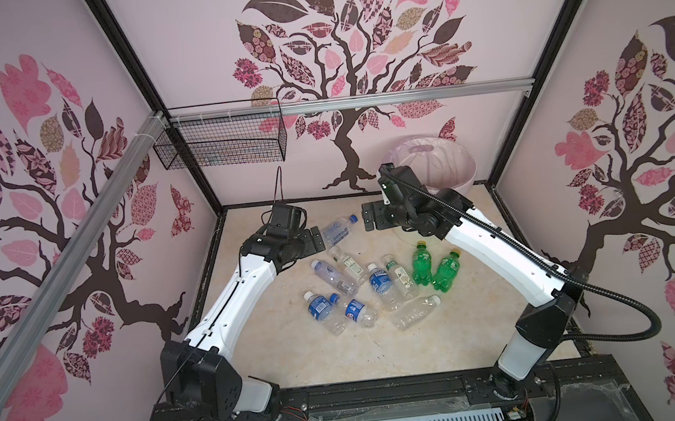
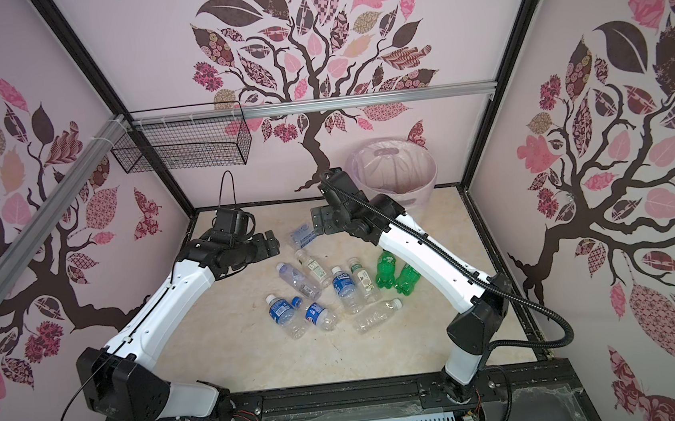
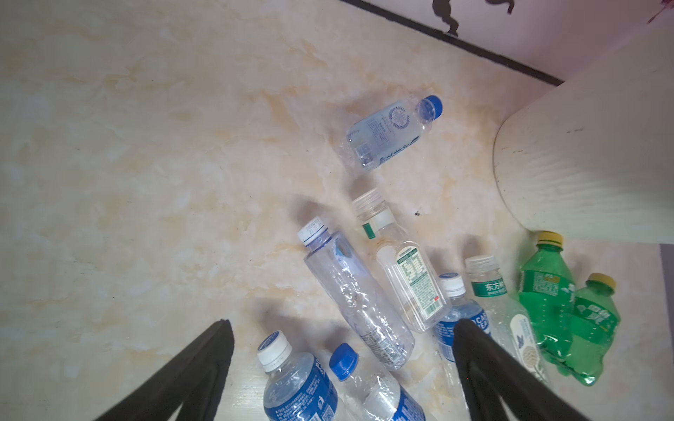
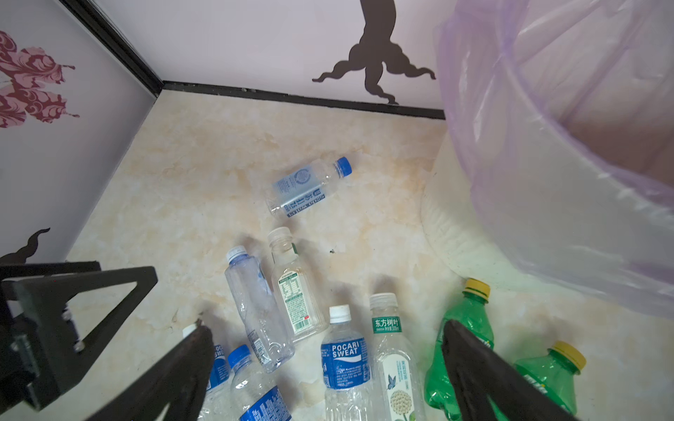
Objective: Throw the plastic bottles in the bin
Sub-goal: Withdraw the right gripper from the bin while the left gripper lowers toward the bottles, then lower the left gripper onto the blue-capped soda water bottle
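Ten plastic bottles (image 1: 379,283) lie on the counter (image 1: 299,360), and none is picked up. Closest to the arm bases are a clear white-capped bottle (image 1: 415,312) and two blue-labelled ones. Behind them four more clear ones lie roughly parallel, with the two green bottles (image 1: 422,263), yellow-capped and touching each other, to their right. A blue-capped bottle (image 1: 339,229) lies alone farther back, between the two hands in both top views.

The left hand (image 3: 343,324) is raised over the far left edge of the pile, fingers spread wide and holding nothing. The right hand (image 4: 326,328) is likewise spread and empty, just in front of the bin (image 2: 418,196).

The bin stands in the far right corner, behind the pile. What shows of its lilac liner holds no bottle, though its bottom is hidden. By my reading the task is at its very start: every visible bottle has yet to be grasped, carried and dropped in.
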You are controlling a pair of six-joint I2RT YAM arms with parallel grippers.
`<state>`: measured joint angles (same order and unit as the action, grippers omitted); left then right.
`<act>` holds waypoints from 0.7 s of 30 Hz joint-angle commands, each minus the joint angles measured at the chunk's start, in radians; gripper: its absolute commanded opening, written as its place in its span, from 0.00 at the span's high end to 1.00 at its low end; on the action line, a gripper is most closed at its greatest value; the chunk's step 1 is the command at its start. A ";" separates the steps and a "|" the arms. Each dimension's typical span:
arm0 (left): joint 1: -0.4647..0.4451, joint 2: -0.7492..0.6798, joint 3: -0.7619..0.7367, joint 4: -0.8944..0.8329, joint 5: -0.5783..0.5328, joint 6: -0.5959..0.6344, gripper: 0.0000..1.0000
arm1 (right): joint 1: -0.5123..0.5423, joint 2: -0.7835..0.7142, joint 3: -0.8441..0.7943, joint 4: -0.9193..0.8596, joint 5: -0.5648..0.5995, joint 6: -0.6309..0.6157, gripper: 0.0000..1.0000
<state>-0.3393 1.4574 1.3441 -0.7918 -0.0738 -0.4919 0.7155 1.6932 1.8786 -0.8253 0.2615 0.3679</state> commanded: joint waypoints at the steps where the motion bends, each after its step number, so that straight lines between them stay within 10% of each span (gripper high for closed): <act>1: 0.033 0.096 0.005 0.032 0.001 0.093 0.03 | 0.004 -0.023 -0.030 -0.002 -0.012 0.046 0.01; 21: 0.047 0.607 0.379 0.117 0.164 0.284 0.03 | -0.034 0.011 -0.130 0.037 -0.150 0.158 0.01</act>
<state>-0.2962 2.0289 1.6703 -0.6949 0.0387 -0.2352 0.6968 1.7138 1.7756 -0.7784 0.1341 0.4675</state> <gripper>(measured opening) 0.972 0.995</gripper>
